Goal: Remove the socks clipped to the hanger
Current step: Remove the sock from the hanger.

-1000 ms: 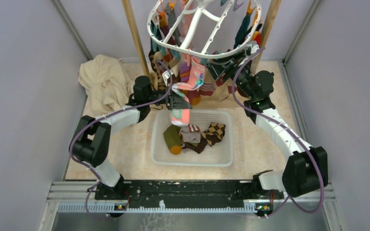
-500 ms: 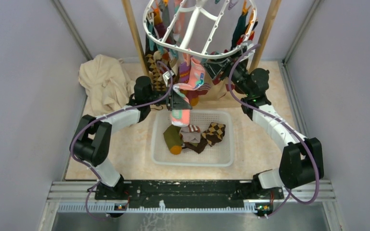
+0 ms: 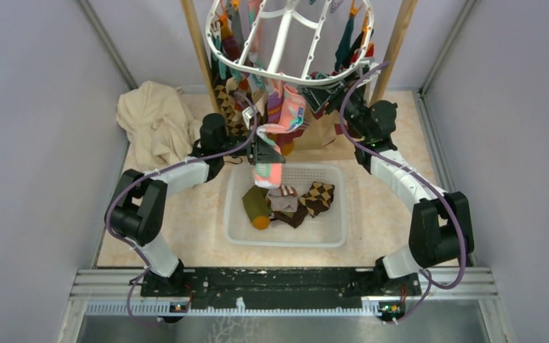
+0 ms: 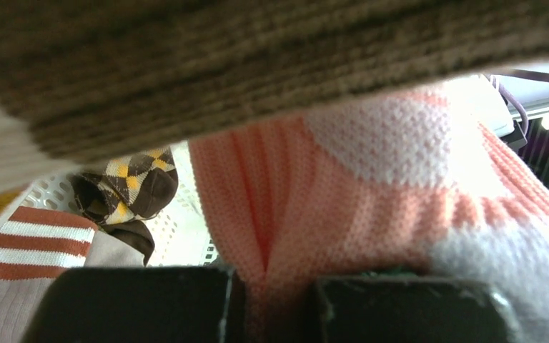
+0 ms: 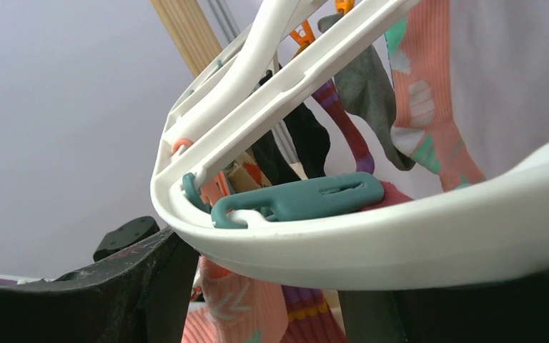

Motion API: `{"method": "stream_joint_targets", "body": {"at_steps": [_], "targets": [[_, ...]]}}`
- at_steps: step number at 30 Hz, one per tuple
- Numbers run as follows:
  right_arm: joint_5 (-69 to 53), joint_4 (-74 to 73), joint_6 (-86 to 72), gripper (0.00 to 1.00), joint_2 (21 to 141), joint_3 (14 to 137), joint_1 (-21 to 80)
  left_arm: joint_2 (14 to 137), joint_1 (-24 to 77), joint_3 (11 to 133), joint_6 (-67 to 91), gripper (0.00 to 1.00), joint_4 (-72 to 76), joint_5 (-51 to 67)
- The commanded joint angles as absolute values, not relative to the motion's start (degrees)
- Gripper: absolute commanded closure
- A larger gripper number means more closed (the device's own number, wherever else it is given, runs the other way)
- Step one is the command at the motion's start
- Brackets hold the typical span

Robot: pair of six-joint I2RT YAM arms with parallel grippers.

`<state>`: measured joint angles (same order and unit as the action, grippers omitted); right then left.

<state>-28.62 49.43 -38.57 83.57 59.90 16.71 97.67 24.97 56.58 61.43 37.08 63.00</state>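
The white oval hanger [image 3: 286, 43] hangs at the back with several socks clipped round it. My left gripper [image 3: 264, 153] is shut on the lower part of a pink and white sock [image 3: 268, 173] that hangs from the hanger's near rim over the basket. In the left wrist view the pink sock [image 4: 343, 207] is pinched between my fingers [image 4: 136, 304]. My right gripper [image 3: 331, 96] is up at the hanger's near right rim. In the right wrist view its jaws stand wide apart, with the rim [image 5: 400, 243] lying across them and a teal clip [image 5: 307, 200] on it.
A white mesh basket [image 3: 286, 243] sits below, holding an olive sock [image 3: 256, 206], a grey striped sock [image 3: 284, 199] and an argyle sock [image 3: 319, 196]. A beige cloth [image 3: 154, 121] lies at the back left. Wooden posts [image 3: 199, 50] flank the hanger.
The hanger has swung back and to the left. My right arm has moved left with it, staying at its rim. The left arm and the pink sock have not moved.
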Motion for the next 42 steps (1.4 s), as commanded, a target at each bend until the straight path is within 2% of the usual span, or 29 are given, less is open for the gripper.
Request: {"method": "stream_joint_targets", "body": {"at_steps": [1,9,16,25,30,34,41,42], "targets": [[-29.9,56.4,-41.4,0.36,84.4,64.5,16.7,98.4,25.0,57.9,60.0,0.94,37.7,63.4],[-29.6,57.4,-42.9,0.38,85.7,65.7,16.7,98.6,25.1,58.0,60.0,0.95,37.7,63.5],[-30.0,58.4,-44.0,0.54,86.5,65.9,16.7,98.6,25.2,58.3,60.0,0.95,37.6,63.5],[-30.0,58.8,-44.5,0.66,86.6,65.9,16.7,98.6,25.3,57.9,59.6,0.95,37.1,63.5],[-29.8,58.4,-44.4,0.79,86.3,65.9,16.7,98.5,25.3,57.7,59.2,0.95,36.8,63.4],[-29.8,58.2,-44.6,1.0,86.3,65.5,16.7,98.4,25.3,57.6,59.2,0.95,36.9,63.4],[-29.4,57.2,-44.0,1.0,85.6,65.2,16.7,98.1,25.3,57.6,59.0,0.96,36.6,63.5],[-29.4,56.6,-43.7,0.86,85.5,65.2,16.7,98.0,25.3,57.6,58.9,0.96,36.6,63.5]]}}
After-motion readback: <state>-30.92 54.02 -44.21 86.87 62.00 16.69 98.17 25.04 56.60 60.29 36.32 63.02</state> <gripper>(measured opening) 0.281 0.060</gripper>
